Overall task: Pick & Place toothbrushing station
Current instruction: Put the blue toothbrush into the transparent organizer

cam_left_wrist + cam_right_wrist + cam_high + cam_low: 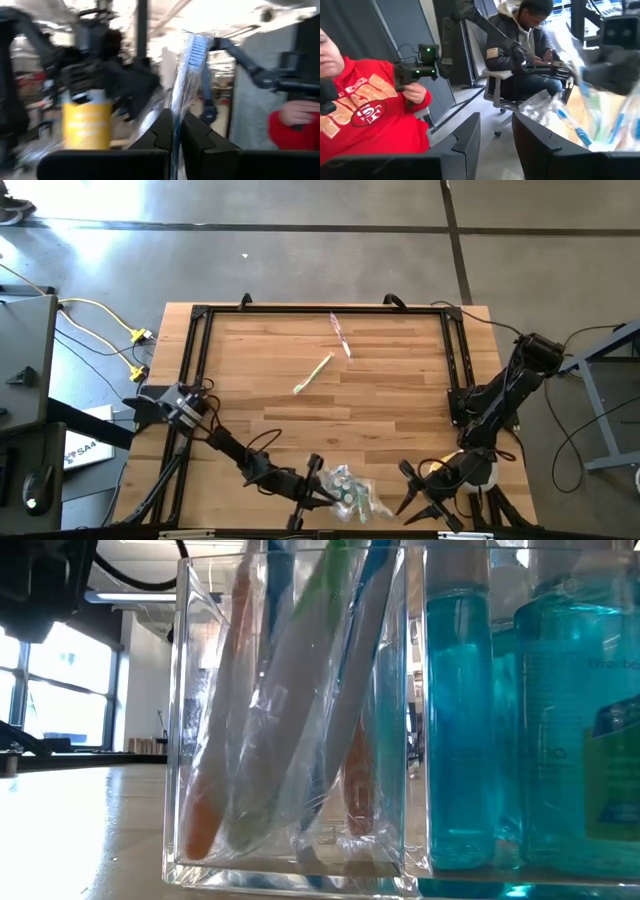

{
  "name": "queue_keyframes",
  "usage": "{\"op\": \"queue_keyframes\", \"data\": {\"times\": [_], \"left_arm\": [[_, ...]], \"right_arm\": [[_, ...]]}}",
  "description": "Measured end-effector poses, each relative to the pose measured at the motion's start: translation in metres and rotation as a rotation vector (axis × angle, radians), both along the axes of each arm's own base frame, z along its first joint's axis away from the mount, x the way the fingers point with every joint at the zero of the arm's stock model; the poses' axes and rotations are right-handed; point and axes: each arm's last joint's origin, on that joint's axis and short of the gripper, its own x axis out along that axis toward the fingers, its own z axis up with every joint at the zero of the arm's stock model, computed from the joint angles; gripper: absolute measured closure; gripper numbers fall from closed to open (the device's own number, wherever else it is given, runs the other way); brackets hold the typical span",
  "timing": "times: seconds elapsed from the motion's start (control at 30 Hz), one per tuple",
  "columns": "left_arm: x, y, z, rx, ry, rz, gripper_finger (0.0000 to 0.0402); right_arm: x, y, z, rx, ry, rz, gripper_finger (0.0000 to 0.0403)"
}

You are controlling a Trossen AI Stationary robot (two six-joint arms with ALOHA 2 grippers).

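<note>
High view: the left gripper sits at the near table edge, clamped tight on a wrapped blue-bristled toothbrush whose long axis, seen from its wrist, stands upright, bristles uppermost, inside crinkled clear film. Beside it stands the clear square glass holder stuffed with wrapped brushes. On the wooden table lie a pale toothbrush, slanting, and a pink one. The right gripper waits nearby, fingers parted, empty.
</note>
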Motion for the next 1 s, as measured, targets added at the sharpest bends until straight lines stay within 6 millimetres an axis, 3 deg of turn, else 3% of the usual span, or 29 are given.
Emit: {"op": "queue_keyframes", "data": {"times": [0.27,0.6,1.0], "left_arm": [[-0.002,-0.005,-0.012,-0.029,0.047,0.025,0.0393],[-0.036,-0.042,-0.014,0.023,0.084,0.160,0.0393],[-0.021,-0.028,-0.019,0.047,0.131,0.217,0.0393]], "right_arm": [[-0.010,0.007,0.000,-0.019,-0.013,0.043,0.0298],[-0.012,0.009,0.000,-0.018,-0.013,0.061,0.0298],[-0.012,0.009,0.000,-0.013,-0.010,0.075,0.0298]]}}
